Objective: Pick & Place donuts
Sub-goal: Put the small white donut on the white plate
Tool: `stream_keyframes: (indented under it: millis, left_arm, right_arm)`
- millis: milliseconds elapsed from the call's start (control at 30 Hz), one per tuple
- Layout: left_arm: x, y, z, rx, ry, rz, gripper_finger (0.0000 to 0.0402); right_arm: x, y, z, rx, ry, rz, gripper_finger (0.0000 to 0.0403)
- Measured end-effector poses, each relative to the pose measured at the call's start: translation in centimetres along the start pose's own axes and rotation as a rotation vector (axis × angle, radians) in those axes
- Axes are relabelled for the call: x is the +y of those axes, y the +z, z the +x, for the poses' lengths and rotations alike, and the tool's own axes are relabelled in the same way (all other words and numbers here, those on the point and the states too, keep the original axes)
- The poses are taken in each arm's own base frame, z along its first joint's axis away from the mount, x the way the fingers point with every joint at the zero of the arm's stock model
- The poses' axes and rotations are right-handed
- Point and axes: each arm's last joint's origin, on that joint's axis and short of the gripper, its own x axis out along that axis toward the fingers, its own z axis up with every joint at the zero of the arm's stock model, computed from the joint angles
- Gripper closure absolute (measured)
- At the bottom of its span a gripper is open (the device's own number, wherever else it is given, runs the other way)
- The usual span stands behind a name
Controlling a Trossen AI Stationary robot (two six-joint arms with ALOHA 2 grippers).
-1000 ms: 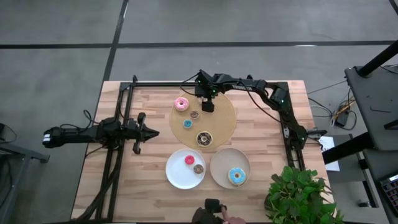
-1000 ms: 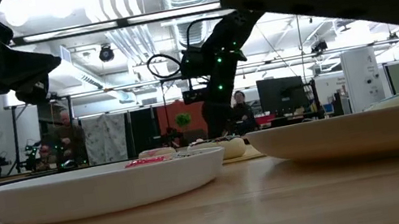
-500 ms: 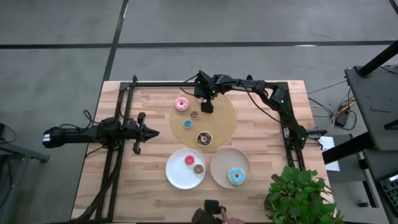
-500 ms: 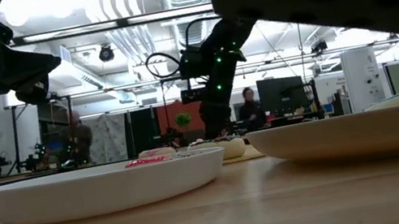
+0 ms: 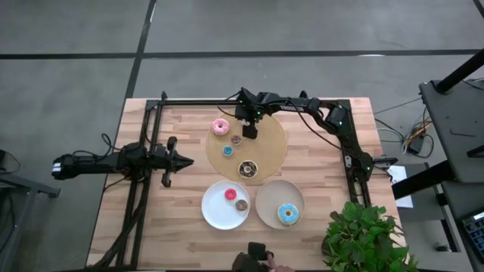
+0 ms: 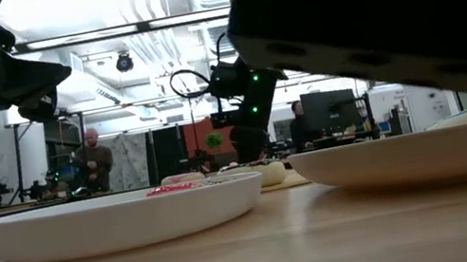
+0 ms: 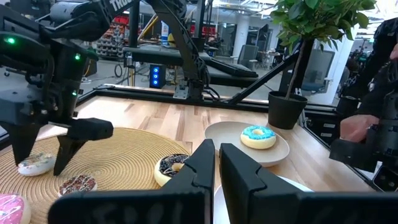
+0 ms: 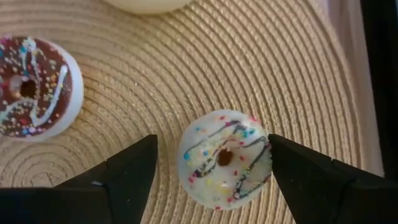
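Observation:
On the round tan board (image 5: 268,155), my right gripper (image 5: 248,130) points steeply down, open, one finger on each side of a tiny pale sprinkled donut (image 8: 225,158) without touching it. A tiny brown donut (image 8: 34,87) lies just beside it. The pink donut (image 5: 220,126), a tiny blue one (image 5: 228,150) and the dark chocolate donut (image 5: 247,168) also lie on the board. The white plate (image 5: 212,211) holds a red donut (image 5: 231,195) and a brown one (image 5: 241,205). The second plate (image 5: 266,202) holds the light blue donut (image 5: 287,214). My left gripper (image 5: 185,161) waits at the table's left, shut and level.
A dark metal frame (image 5: 155,136) runs along the table's left, far and right sides. A potted plant (image 5: 363,234) stands at the near right corner. A person's hand with a dark device (image 5: 261,261) is at the near edge. People stand in the room beyond (image 6: 94,160).

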Motion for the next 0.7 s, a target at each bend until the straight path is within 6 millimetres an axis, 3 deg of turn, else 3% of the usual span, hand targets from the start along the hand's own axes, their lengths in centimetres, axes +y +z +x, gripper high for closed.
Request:
stream_keyframes:
  millis: [367, 700]
  left_arm:
    - [0.00, 0.00, 0.00, 0.000, 0.000, 0.000, 0.0402]
    - [0.00, 0.00, 0.00, 0.000, 0.000, 0.000, 0.0402]
  right_arm:
    - [-0.13, 0.16, -0.12, -0.006, -0.003, 0.012, 0.0115]
    - [-0.08, 0.03, -0.05, 0.000, 0.000, 0.001, 0.0167]
